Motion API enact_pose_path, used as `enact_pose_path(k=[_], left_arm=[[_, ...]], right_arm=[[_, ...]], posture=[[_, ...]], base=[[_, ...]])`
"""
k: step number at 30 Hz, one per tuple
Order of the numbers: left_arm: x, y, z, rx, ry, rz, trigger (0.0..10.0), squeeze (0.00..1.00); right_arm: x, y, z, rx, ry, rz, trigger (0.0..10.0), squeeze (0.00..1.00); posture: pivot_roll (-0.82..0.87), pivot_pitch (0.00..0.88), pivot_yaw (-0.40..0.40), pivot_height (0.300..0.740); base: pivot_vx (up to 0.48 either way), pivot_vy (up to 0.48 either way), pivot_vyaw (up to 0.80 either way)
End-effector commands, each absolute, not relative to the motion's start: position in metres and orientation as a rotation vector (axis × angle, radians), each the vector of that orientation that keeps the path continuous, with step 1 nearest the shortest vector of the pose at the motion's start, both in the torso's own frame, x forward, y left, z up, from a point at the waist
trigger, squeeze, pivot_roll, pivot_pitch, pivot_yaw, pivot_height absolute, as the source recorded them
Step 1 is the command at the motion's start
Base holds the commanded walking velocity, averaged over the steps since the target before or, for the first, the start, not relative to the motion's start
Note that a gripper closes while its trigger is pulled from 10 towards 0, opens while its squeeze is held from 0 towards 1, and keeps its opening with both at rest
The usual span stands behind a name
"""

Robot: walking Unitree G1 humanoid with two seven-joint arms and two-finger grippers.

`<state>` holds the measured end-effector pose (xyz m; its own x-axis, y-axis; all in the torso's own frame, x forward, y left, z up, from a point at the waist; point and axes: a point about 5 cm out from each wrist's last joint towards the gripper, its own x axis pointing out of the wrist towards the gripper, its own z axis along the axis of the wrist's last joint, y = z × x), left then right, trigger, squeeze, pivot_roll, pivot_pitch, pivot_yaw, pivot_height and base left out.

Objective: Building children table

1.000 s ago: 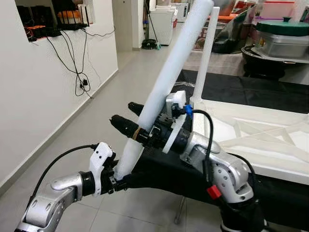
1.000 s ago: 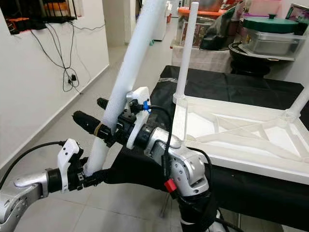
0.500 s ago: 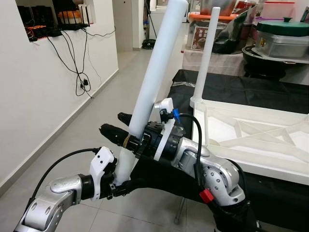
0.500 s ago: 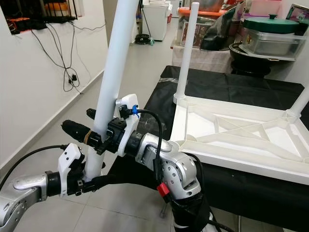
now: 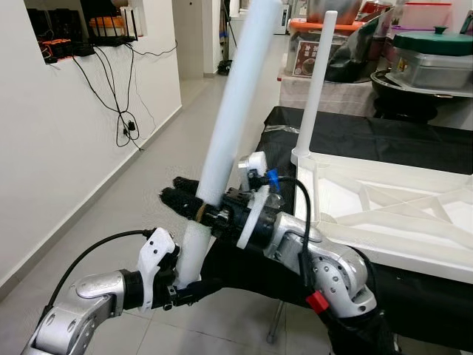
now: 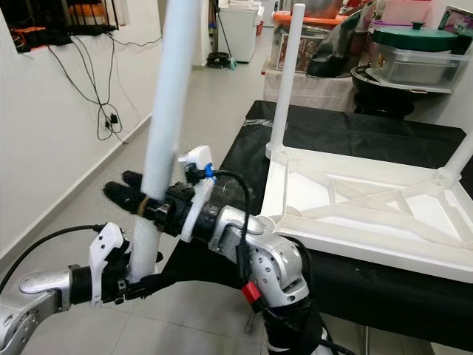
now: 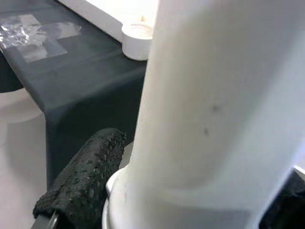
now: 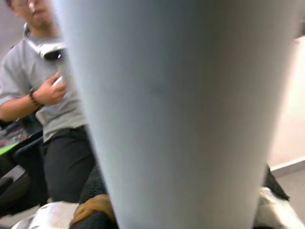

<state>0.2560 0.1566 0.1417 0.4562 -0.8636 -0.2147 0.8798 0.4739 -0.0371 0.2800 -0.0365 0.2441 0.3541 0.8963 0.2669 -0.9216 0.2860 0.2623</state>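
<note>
1. Head views: the right gripper (image 5: 194, 207) clamps the white table leg (image 5: 233, 111) mid-shaft while the left gripper (image 5: 186, 285) grips its base, steadying it near-upright beside the upturned tabletop (image 6: 355, 207) on the black surface (image 6: 384, 137).
2. Left wrist view: the leg's collar sits beside a black finger (image 7: 81, 183), with an empty corner socket (image 7: 138, 40) beyond, probably its destination.
3. Right wrist view: the leg looms close, a person (image 8: 43, 90) behind.

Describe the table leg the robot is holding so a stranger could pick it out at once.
Left of the black-draped bench carrying the upturned white tabletop, both grippers clasp one thick white leg: left gripper at its base, right gripper higher. Two other legs are already fixed to the tabletop's corners.
</note>
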Motion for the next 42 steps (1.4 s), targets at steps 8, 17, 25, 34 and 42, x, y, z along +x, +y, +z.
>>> enact_pose_path(k=[8,17,25,34,42], left_arm=[[0.252,0.153,0.143,0.117,0.197,-1.117,0.0,0.00],[0.253,0.158,0.148,0.091,0.160,-1.102,10.0,1.00],[0.256,0.155,0.159,0.050,0.092,-1.050,10.0,1.00],[0.248,0.148,0.158,0.003,0.082,-1.039,10.0,1.00],[0.235,0.137,0.151,-0.055,0.098,-1.046,10.0,1.00]], right_arm=[[0.277,-0.033,0.246,0.449,-0.119,1.274,0.0,0.00],[0.284,-0.041,0.247,0.418,-0.147,1.228,0.0,0.00],[0.307,-0.065,0.249,0.292,-0.194,1.104,0.0,0.00],[0.356,-0.123,0.278,0.109,-0.299,0.810,0.0,0.00],[0.371,-0.149,0.301,0.044,-0.355,0.781,0.0,0.00]], posture=[[0.08,0.000,-0.026,0.740],[0.08,0.000,-0.025,0.740],[0.08,0.000,-0.025,0.740],[0.08,0.000,-0.030,0.740],[0.09,0.000,-0.039,0.740]], base=[[0.000,0.000,0.00],[0.000,0.000,0.00],[0.000,0.000,0.00],[0.000,0.000,0.00],[0.000,0.000,0.00]])
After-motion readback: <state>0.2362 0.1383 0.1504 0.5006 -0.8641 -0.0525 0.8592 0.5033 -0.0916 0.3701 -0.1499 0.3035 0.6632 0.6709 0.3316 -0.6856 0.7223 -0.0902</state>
